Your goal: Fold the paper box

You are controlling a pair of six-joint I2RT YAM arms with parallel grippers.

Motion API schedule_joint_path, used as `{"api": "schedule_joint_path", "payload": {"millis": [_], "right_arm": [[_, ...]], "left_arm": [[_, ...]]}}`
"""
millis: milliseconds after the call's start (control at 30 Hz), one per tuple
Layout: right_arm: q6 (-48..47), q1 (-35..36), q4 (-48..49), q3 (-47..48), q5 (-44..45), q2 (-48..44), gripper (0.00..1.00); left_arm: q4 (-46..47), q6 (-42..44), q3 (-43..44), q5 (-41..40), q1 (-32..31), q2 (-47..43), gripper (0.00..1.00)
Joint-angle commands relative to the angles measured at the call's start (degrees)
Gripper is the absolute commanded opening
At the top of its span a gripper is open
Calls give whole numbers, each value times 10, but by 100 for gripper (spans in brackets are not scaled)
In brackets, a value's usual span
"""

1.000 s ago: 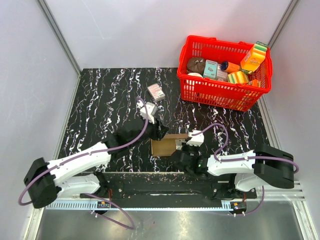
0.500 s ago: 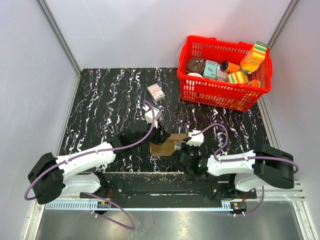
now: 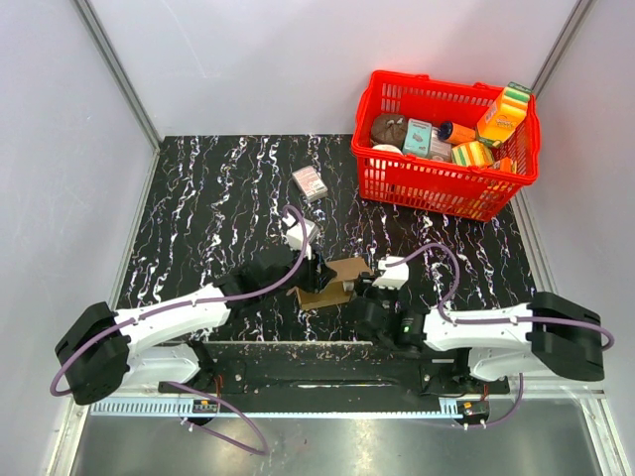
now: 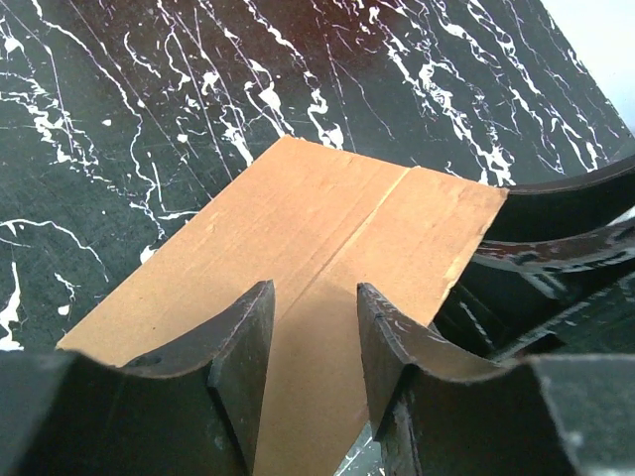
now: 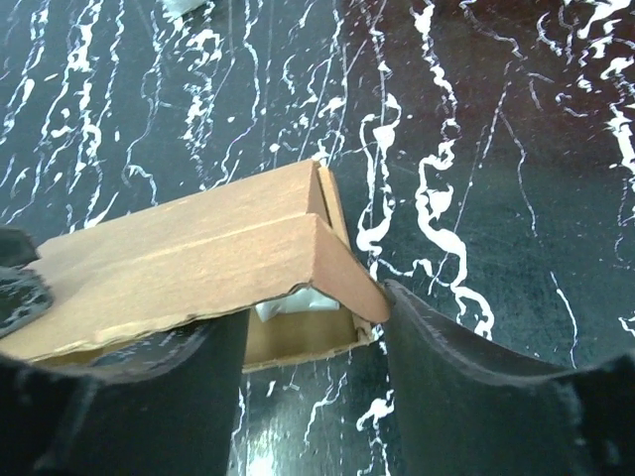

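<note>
The paper box [image 3: 344, 274] is a slim brown carton lying on the black marbled table between both arms. My left gripper [image 3: 317, 275] stands over its left end. In the left wrist view the box [image 4: 327, 223] is a flat creased panel running under my left gripper [image 4: 313, 293], whose jaws stand apart above the crease. My right gripper [image 3: 366, 290] is at the right end. In the right wrist view the box [image 5: 189, 253] shows an open end with something white inside. My right gripper [image 5: 316, 303] is open astride that end, its right finger [image 5: 446, 347] touching the corner.
A red basket [image 3: 437, 184] full of printed grocery packs stands at the back right. A small white-and-pink carton [image 3: 311, 182] lies behind the box. Grey walls and metal rails bound the table on the left, right and back.
My right gripper has opened and let go of the box's end. My left gripper has moved right onto the box and narrowed a little. The box has turned slightly.
</note>
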Motion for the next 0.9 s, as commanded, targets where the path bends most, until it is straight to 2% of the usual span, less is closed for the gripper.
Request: {"api": "schedule_joint_path", "payload": {"millis": [0,267,467,733,867], "right_arm": [[11,9,-47,5,-56,-59,64],[34,23,-156,5,-139,-194,66],[17,23,-227,37,-157,-288,63],[-34,22,-216,71,-132,-279,60],[-50,22,-169,56,-131,-264,50]], "left_arm": [[39,-10,-7,2,-3,1,43],[40,-10,-13,-1,-5,2,43],[40,-12,-22,-10,-18,6,42],[59,-19,-38,-32,-43,36,41],[69,-26,-49,-40,-56,47,41]]}}
